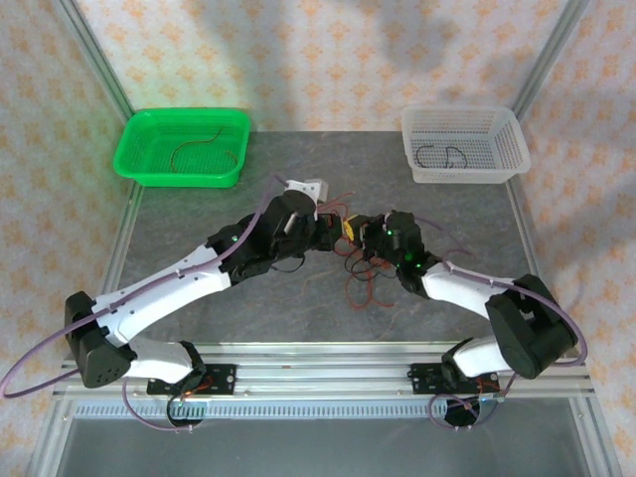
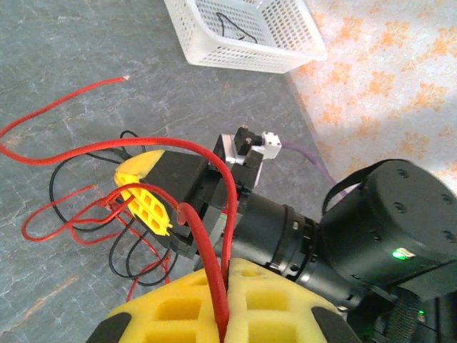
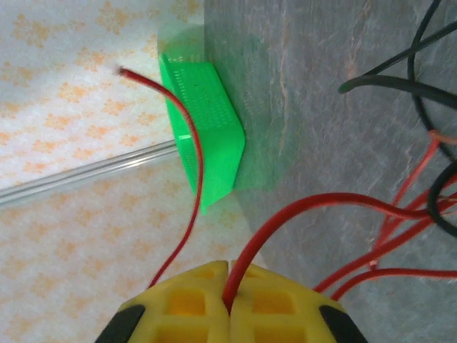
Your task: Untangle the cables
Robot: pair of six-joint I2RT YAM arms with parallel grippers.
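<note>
The cables [image 1: 364, 276] are a loose tangle of thin red and black wires on the grey table, just in front of both grippers. My left gripper [image 1: 336, 233] is held higher than my right gripper [image 1: 364, 237] above the tangle. In the left wrist view, my left gripper [image 2: 227, 309] is shut on a red cable [image 2: 206, 253] that arches toward the right gripper [image 2: 145, 202]. My right gripper [image 3: 230, 299] is shut on a red cable [image 3: 272, 222] too. More red and black loops [image 2: 75, 218] lie on the table beyond.
A green basket [image 1: 137, 151] at the back left holds a red cable [image 1: 195, 149]. A white basket [image 1: 509, 139] at the back right holds a black cable [image 1: 443, 156]. Metal frame posts and patterned walls border the table.
</note>
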